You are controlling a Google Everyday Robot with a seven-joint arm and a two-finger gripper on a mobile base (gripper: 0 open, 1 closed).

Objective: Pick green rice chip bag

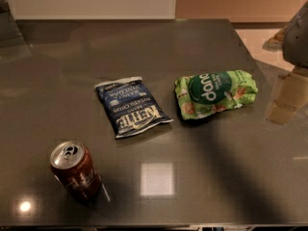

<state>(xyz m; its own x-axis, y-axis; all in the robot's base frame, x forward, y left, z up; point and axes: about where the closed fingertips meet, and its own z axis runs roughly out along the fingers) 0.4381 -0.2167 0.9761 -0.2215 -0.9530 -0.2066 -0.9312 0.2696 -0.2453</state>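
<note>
The green rice chip bag [215, 93] lies flat on the dark grey table [159, 47], right of the middle. It is light green and crinkly, with a dark green circle bearing white letters. My gripper [285, 99] shows at the right edge of the camera view, below the grey arm [297, 35]. It is to the right of the bag, apart from it, and holds nothing that I can see.
A dark blue Kettle chip bag [131, 107] lies left of the green bag. A reddish-brown soda can [75, 170] stands upright at the front left. The table's right edge runs close behind the gripper, with light floor beyond. A white wall is at the back.
</note>
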